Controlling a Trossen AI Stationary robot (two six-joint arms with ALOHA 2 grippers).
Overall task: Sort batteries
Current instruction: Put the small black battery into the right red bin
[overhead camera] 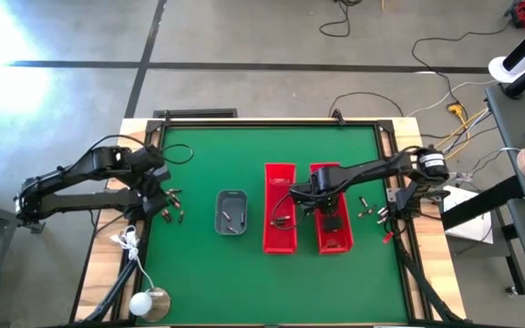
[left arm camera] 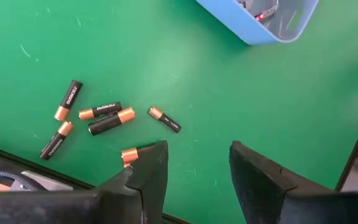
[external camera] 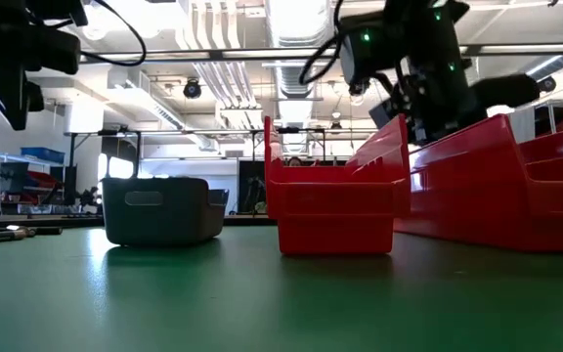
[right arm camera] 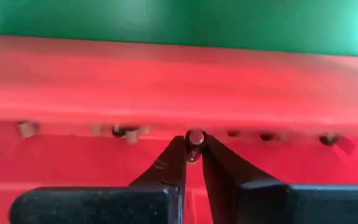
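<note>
The right gripper (right arm camera: 194, 152), clamped on one battery (right arm camera: 195, 137) end-on, hangs over the right red bin (overhead camera: 333, 239), placed to drop it there. Beyond, the left gripper (left arm camera: 194, 168) hovers with fingers apart above loose batteries (left arm camera: 104, 117) on the green table (overhead camera: 244, 155), ready to pick; the grey tray (overhead camera: 231, 211) lies between.

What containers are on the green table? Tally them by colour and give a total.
Red bins: 2
Grey tray: 1
Total: 3
</note>
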